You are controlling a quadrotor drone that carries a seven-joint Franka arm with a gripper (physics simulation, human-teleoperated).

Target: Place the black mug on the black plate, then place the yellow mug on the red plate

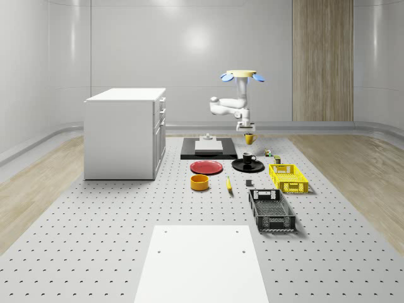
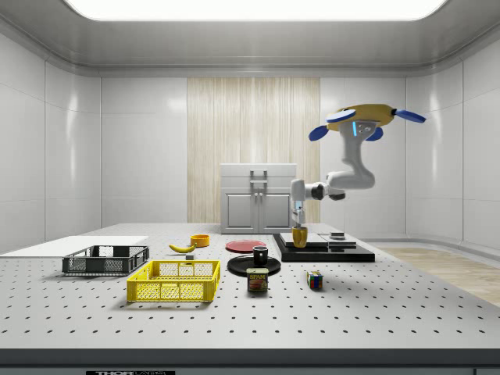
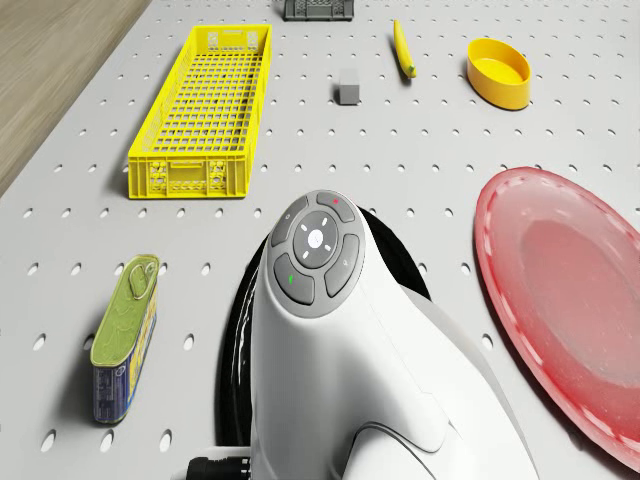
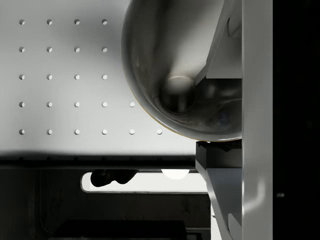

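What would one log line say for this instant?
drone: hovering beyond black plate | pincer: on yellow mug | black mug: on black plate | red plate: bare

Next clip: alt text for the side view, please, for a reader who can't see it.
The drone hovers above the table's right end, its arm bent down so the gripper meets the yellow mug from above. The black mug already sits on the black plate; the red plate lies bare behind.

pale panelled walls (image 1: 126,44) with a wood-slat strip (image 1: 322,60), wooden floor (image 1: 38,189), a white cabinet (image 1: 123,132) on the perforated desk (image 1: 95,240), ceiling light (image 2: 250,8).
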